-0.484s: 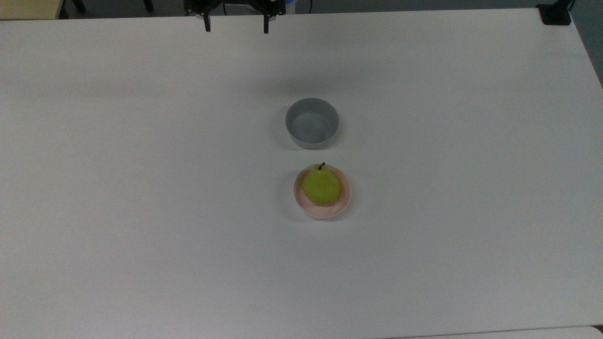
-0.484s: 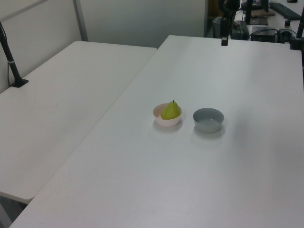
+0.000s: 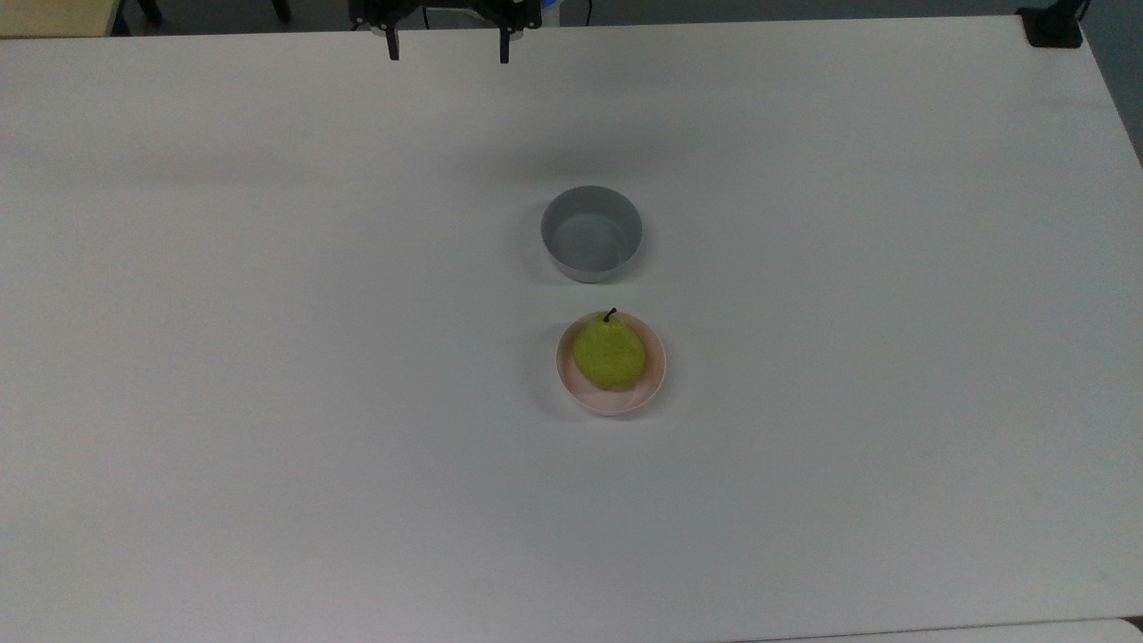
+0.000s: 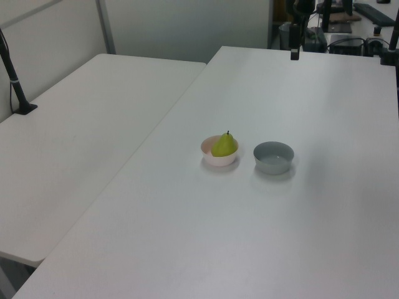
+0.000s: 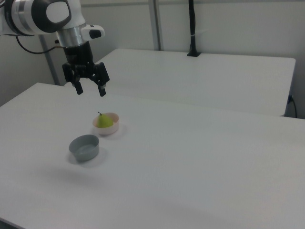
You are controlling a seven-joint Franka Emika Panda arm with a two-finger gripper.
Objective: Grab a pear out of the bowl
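- Nearest to us in the top view, the pear (image 3: 609,354) lies inside the pale pink bowl (image 3: 654,375), its dark stem pointing toward the grey bowl (image 3: 591,233); nothing touches the fruit, so we judge that the pick-up has not begun.
- In the left view the same pear (image 4: 224,145) sits upright-ish in the pink bowl (image 4: 212,158), filling much of it, with the grey bowl (image 4: 274,157) just beside it on the left view's right and apparently empty.
- The white table (image 3: 268,402) carries the two bowls close together near its middle; we see bare tabletop on every side of them.
- Farthest off, at the table's far edge in the top view, the claw (image 3: 447,55) hangs with its two dark fingers set wide apart and nothing between them, well away from both bowls.
- The right view shows the claw (image 5: 89,89) spread wide and pointing down, held high above the table, up and to the right view's left of the pink bowl (image 5: 113,130) and its pear (image 5: 105,121).
- As we read it, everything is still to do: the arm must travel over to the pink bowl, come down around the pear, close on it and lift it clear of the rim.
- A second white table (image 4: 75,137) stands alongside.
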